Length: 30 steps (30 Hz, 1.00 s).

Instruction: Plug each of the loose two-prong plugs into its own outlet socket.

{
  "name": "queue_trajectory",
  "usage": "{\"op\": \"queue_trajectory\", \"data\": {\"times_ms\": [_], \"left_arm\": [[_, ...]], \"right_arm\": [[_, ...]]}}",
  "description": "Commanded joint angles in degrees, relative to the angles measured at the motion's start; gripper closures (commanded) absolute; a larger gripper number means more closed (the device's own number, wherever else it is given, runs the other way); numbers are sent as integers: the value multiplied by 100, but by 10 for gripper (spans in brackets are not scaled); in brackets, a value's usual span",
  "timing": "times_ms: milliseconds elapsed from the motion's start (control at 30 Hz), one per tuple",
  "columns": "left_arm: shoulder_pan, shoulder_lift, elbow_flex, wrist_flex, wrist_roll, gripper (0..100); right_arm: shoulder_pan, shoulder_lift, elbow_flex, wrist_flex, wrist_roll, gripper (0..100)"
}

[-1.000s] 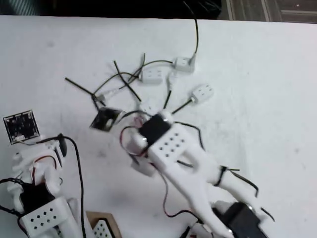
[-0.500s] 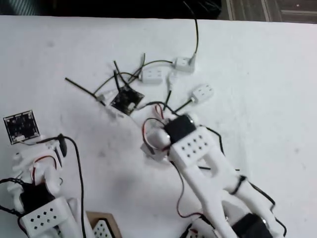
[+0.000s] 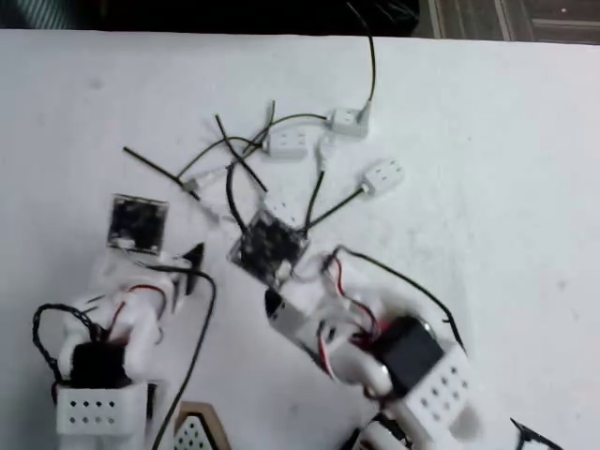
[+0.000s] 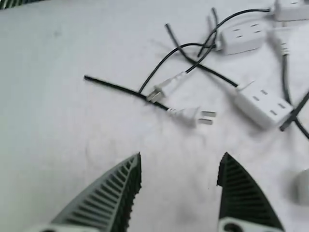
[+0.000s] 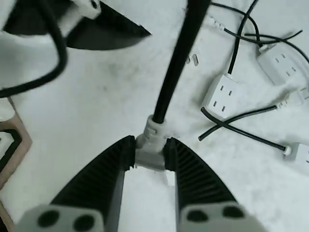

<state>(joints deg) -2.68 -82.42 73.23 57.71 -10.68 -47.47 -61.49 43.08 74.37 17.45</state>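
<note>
Only one plug looks seated yet: the right fingers (image 5: 111,169) clench another plug (image 5: 152,129) above the desk (image 5: 96,96), short of the outlets (image 5: 220,99), while the left fingers (image 4: 111,188) gape empty near two loose plugs (image 4: 192,115) lying flat.

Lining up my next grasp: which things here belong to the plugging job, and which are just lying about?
Job:
- plug between the fingers of the right gripper
- loose plug
- second loose plug
- outlet blocks

Lying about:
- cardboard piece
</note>
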Motion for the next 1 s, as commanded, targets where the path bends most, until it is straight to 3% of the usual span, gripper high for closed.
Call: {"op": "queue_trajectory", "data": {"times_ms": [0, 367, 733, 967], "left_arm": [[629, -48, -448, -88, 220, 736], [2229, -48, -703, -79, 571, 737], [2545, -57, -703, -79, 571, 771], [2290, -57, -703, -79, 571, 775]], "right_arm": [[-251, -470, 44, -84, -62, 981], [-725, -611, 70, -127, -378, 981], [-760, -602, 413, -541, -387, 981], [-716, -646, 448, -541, -378, 981]]}}
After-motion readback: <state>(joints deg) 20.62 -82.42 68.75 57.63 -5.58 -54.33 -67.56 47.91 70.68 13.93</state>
